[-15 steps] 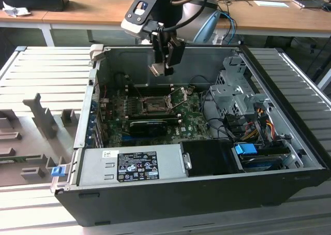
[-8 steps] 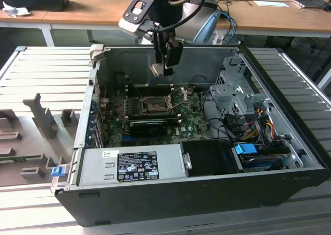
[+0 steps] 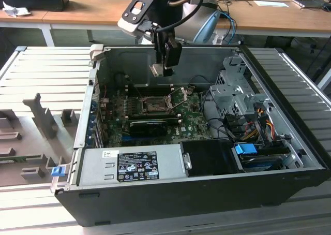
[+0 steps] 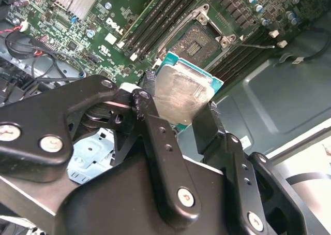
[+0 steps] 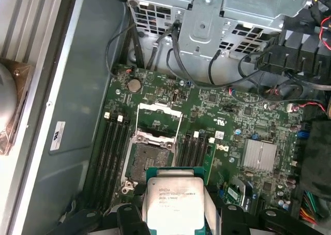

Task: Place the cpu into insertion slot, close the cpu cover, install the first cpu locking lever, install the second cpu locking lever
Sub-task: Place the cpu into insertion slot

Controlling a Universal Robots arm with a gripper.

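One cpu (image 5: pixel 173 201), one insertion slot (image 5: pixel 146 162), one cpu cover (image 5: pixel 155 138), one end effector (image 4: pixel 181 98).

Insertion slot (image 5: pixel 149 160): silver frame with a dark centre, surrounded by the green circuit board (image 5: pixel 232 116), which is speckled with small silver and black parts. Beside the slot, the cpu cover (image 5: pixel 154 137) is bare silver. The cpu (image 5: pixel 173 201) has a pale silver-grey face and teal-green edge; the gripper (image 4: pixel 181 103) is matt black.

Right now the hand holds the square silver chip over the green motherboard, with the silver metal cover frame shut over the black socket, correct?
No: the first wrist view shows the silver metal cover frame swung open, the black socket bare. The hand holds the square silver chip over the green motherboard.
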